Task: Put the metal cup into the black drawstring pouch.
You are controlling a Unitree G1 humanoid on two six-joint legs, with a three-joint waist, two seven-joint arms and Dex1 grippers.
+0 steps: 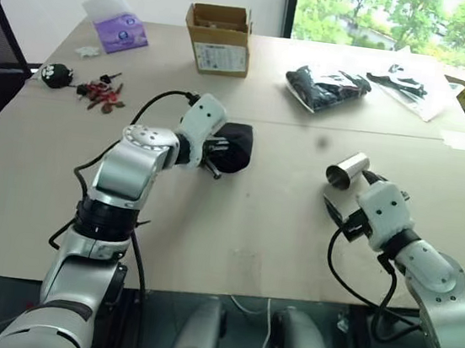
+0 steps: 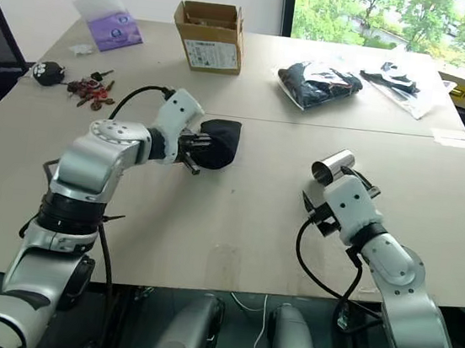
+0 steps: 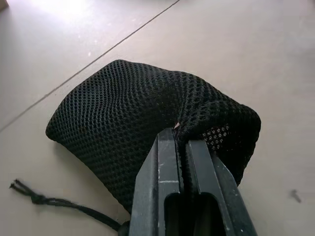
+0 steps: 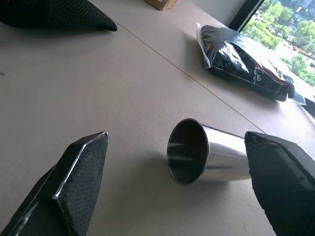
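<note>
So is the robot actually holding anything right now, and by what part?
Yes: the left gripper pinches the black drawstring pouch by its mesh fabric. The right gripper is open, holding nothing.

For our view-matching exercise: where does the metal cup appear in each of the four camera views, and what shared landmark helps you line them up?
Left eye view: metal cup, lying right of centre.
Right eye view: cup, right of centre.
Left wrist view: not in it.
Right wrist view: cup between the right gripper fingers, mouth facing camera.
Landmark: black drawstring pouch.

Polished steel metal cup (image 4: 206, 152); matt mesh-cloth black drawstring pouch (image 3: 133, 108).
</note>
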